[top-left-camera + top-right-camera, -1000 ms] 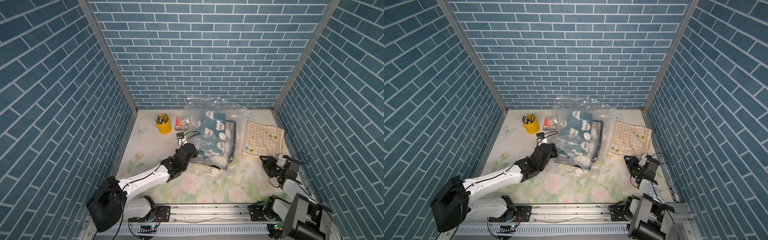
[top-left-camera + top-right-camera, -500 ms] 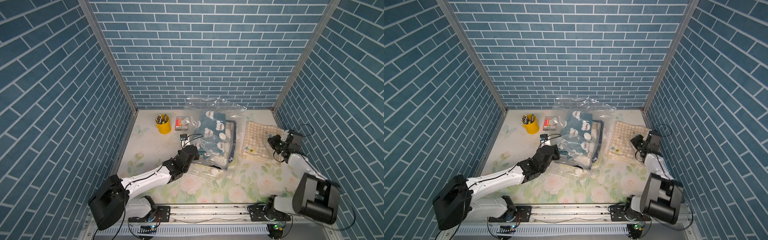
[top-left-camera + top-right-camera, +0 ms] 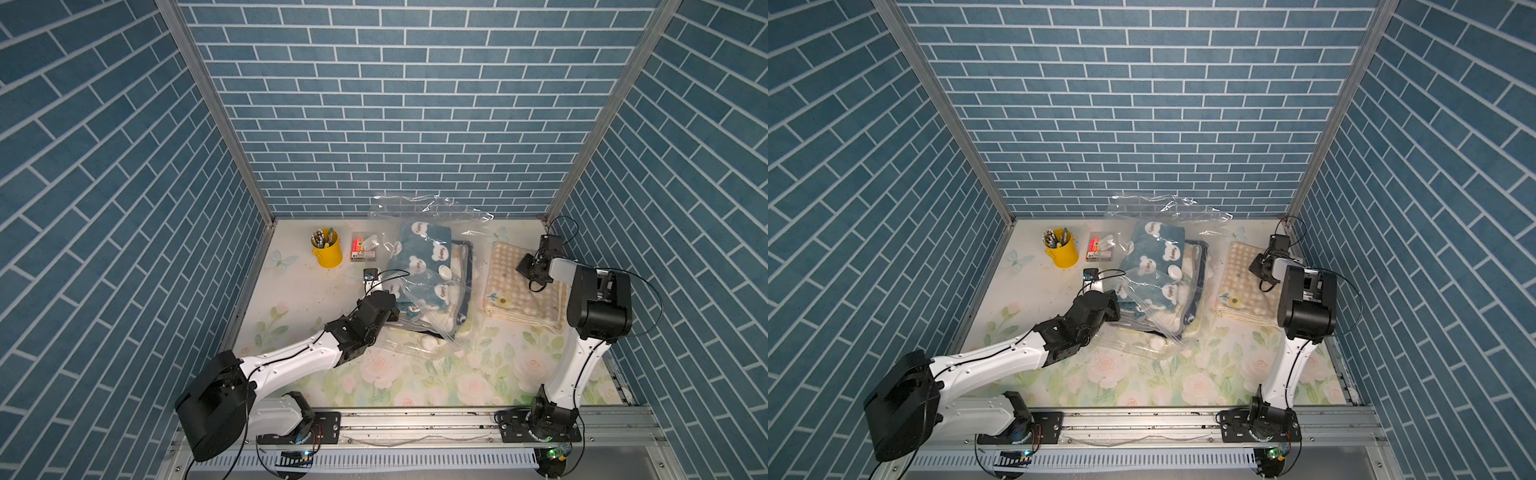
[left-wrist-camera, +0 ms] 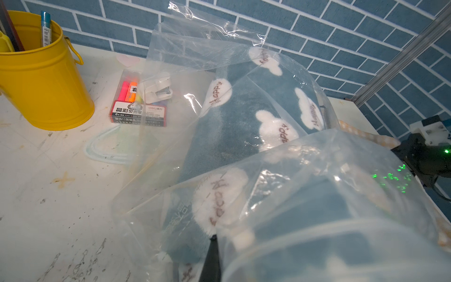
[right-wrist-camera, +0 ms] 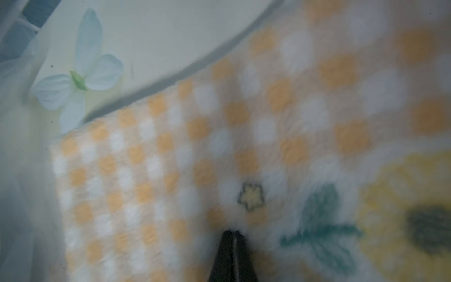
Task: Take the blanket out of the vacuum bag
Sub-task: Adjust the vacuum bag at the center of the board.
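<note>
Blue brick walls close in a floral surface (image 3: 299, 299), with the vacuum bag (image 3: 419, 210) lying at its middle, toward the back wall. The left pincer (image 3: 395, 312) is closed at the bag's near left edge, clamped on the crinkled film, which drapes up across its wrist camera. The right pincer (image 5: 233, 233) has its fingers together, tips pressed into the yellow-checked blanket (image 3: 515, 291) just right of the bag; whether any fleece is pinched cannot be told.

Counted: one bag, one round white valve (image 3: 444, 273), one white clip (image 4: 158, 88) and two blankets. One yellow pen cup (image 3: 327, 251) and one highlighter box (image 3: 360, 251) both stand left of the bag. The blue blanket (image 3: 419, 253) with white clouds sits inside the bag.

Film hides the left pincer's tips in both top views, and its wrist view shows just one dark finger. A bag corner overlaps the highlighter box. The right wrist view is blurred.
</note>
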